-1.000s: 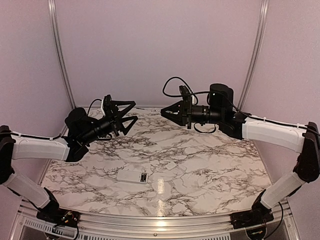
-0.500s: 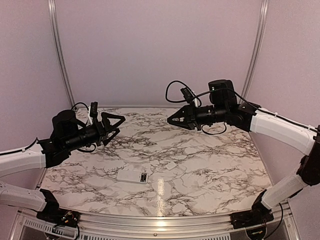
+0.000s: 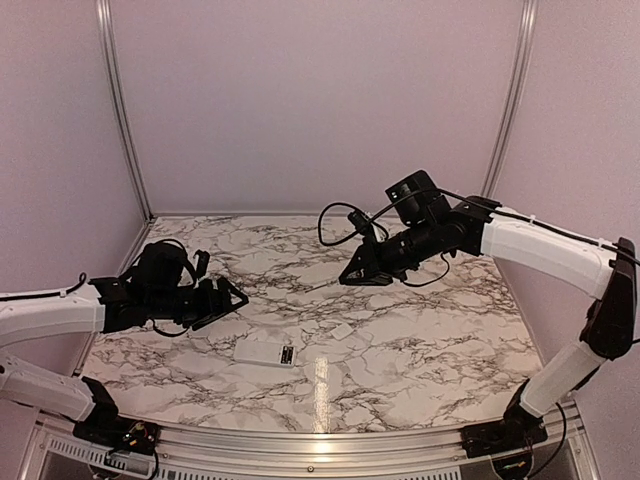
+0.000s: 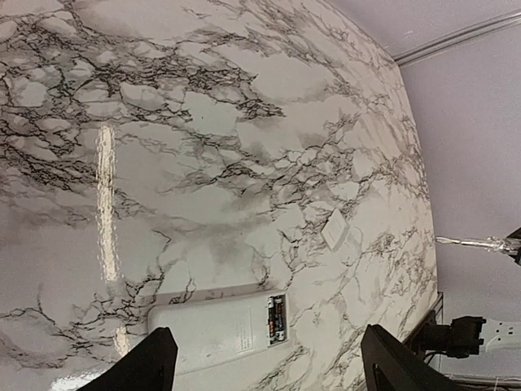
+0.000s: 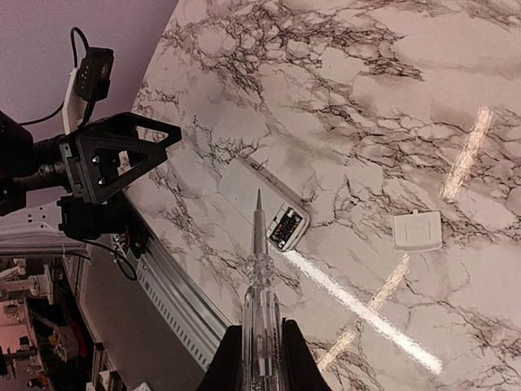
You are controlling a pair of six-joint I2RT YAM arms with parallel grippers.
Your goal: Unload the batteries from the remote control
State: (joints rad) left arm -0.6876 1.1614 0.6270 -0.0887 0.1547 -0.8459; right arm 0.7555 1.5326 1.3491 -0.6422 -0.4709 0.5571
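Note:
The white remote control (image 3: 262, 353) lies flat near the front of the marble table, its dark open recess at its right end. Two tiny dark batteries (image 4: 278, 318) sit in that recess; they also show in the right wrist view (image 5: 285, 226). My left gripper (image 3: 232, 295) is open and empty, hovering left of the remote, whose body (image 4: 212, 330) lies between the open jaws in the left wrist view. My right gripper (image 3: 352, 275) is shut on a long clear rod (image 5: 259, 269) with a dark tip, which points down at the remote (image 5: 241, 181) from above.
A small white squarish cover piece (image 3: 341, 331) lies on the table right of the remote; it also shows in both wrist views (image 4: 334, 229) (image 5: 416, 231). The metal front rail (image 3: 320, 440) bounds the near edge. Purple walls enclose the back and sides.
My left arm has dropped and pulled back to the left, now low beside the remote. My right gripper has come down and tilted toward the remote with the rod.

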